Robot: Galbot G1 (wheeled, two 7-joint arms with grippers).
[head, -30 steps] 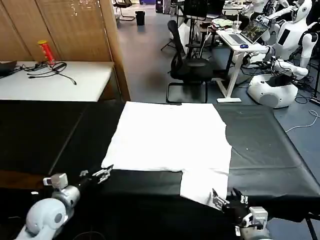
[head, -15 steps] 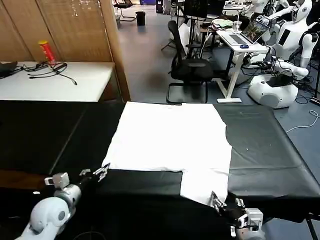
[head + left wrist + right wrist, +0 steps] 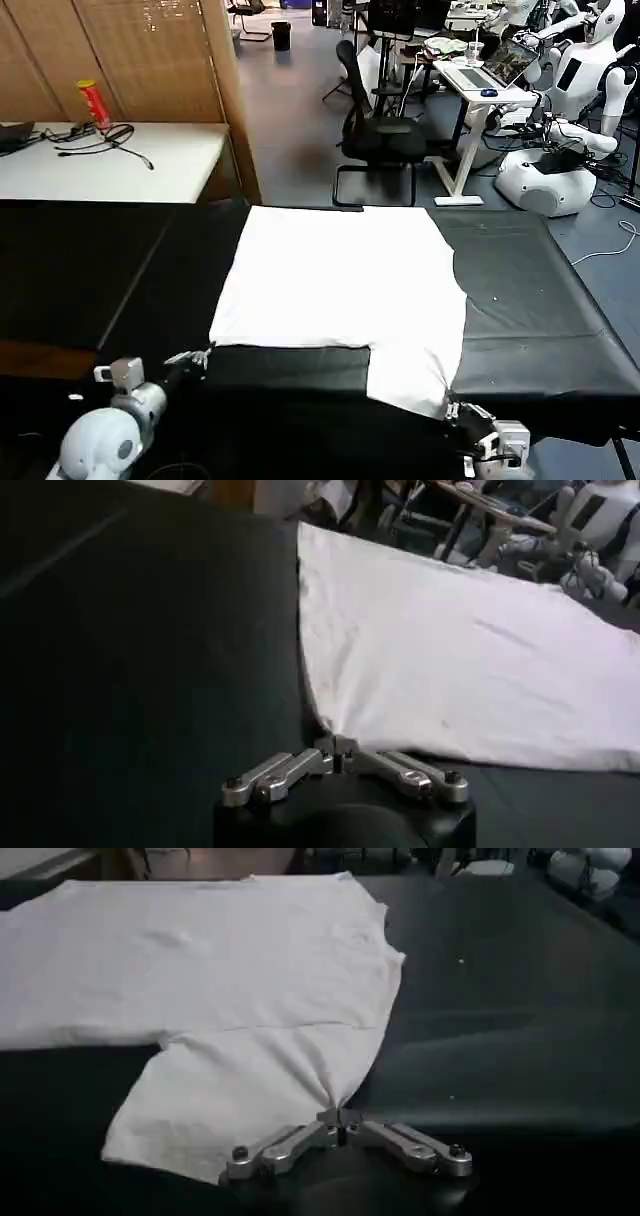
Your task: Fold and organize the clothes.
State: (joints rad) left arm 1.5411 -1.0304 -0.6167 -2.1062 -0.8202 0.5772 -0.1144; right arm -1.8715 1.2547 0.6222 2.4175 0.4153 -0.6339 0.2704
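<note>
Since the earlier frames both grippers have drawn back toward the near edge of the table, and the T-shirt's near corners have been pulled with them, so its right sleeve now reaches lower and its left corner sits nearer the edge. One black table (image 3: 90,270) spans the head view, its dark cover bare around the cloth. One white T-shirt (image 3: 340,280) lies flat on it, plain side up, roughly in the middle and reaching toward the far edge, with a short sleeve flap hanging toward the near right. Two grippers work at its near side. The left gripper (image 3: 196,357) sits at the shirt's near left corner; in the left wrist view (image 3: 338,748) its jaws are closed together, pinching the tip of that corner, and the fabric fans away from them. The right gripper (image 3: 452,410) is at the near right sleeve tip; in the right wrist view (image 3: 340,1116) its jaws are likewise pressed together on the sleeve's point, the cloth gathered into small creases there.
</note>
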